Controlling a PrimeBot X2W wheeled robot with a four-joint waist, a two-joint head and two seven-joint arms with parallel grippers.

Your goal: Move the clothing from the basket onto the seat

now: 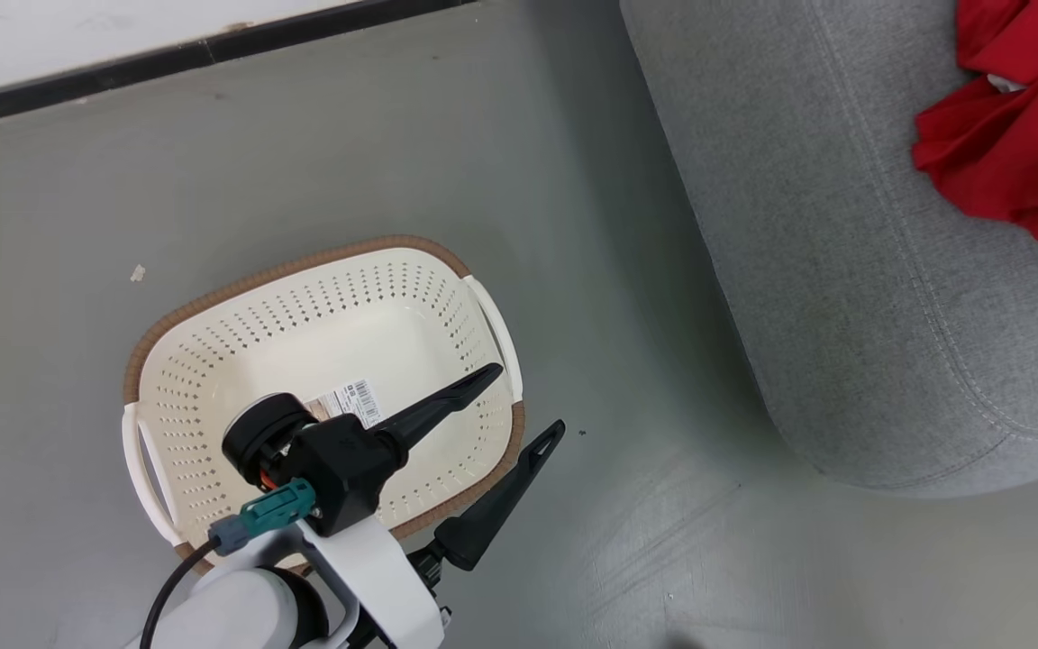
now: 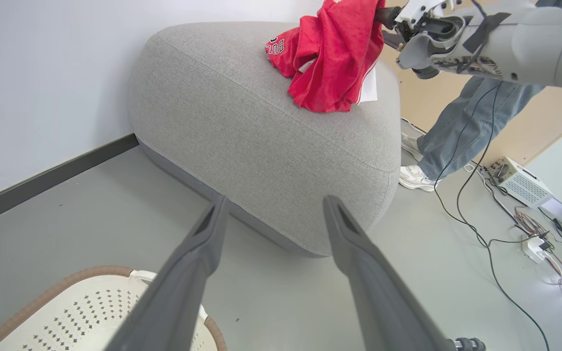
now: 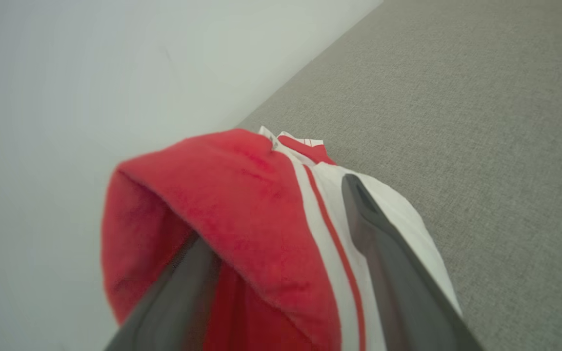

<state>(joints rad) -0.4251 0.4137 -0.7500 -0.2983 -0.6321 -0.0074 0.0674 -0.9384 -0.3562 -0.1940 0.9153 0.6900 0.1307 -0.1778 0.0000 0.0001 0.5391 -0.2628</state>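
Observation:
The clothing (image 1: pixel 1006 135), bright red with white stripes, is heaped on the grey seat (image 1: pixel 843 270) at the upper right. In the left wrist view part of the clothing (image 2: pixel 330 58) still hangs up beside my right gripper (image 2: pixel 383 19). In the right wrist view my right gripper (image 3: pixel 276 214) is open, its fingers wide apart, with the clothing (image 3: pixel 222 195) draped over the left finger above the seat (image 3: pixel 456 97). The cream basket (image 1: pixel 303 266) stands on the floor with just a paper label inside. My left gripper (image 1: pixel 526 401) hovers open over the basket's right rim.
A person's legs in jeans and white shoes (image 2: pixel 456 131) stand beyond the seat (image 2: pixel 242 122). Cables (image 2: pixel 481 234) and a white box (image 2: pixel 520 183) lie on the floor there. A wall with a dark baseboard (image 1: pixel 168 59) runs behind the basket (image 2: pixel 90 270).

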